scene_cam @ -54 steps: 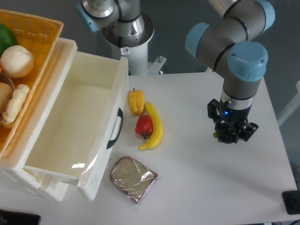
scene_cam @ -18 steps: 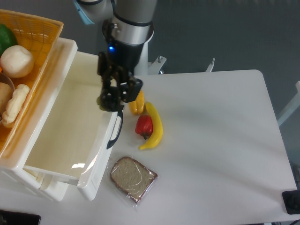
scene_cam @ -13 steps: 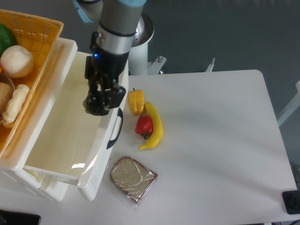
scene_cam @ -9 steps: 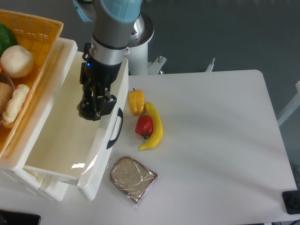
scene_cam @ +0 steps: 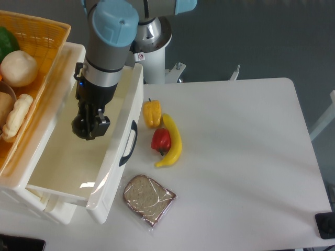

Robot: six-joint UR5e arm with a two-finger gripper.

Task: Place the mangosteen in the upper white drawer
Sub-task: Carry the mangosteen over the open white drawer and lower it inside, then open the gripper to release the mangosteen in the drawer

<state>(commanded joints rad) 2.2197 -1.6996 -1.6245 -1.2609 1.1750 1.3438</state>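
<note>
Gripper (scene_cam: 88, 127) hangs over the open upper white drawer (scene_cam: 112, 157).
We see its fingers closed around something dark, the mangosteen (scene_cam: 81, 127), above the drawer's floor. A red pepper (scene_cam: 160, 139), banana (scene_cam: 174, 141) and yellow pepper (scene_cam: 152, 113) lie on the table (scene_cam: 246, 157).

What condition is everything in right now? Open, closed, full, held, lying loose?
upper white drawer: pulled open
gripper: over the open drawer, grip unclear
orange basket: holds food
banana: loose on table
red pepper: beside banana
bread: wrapped
</note>
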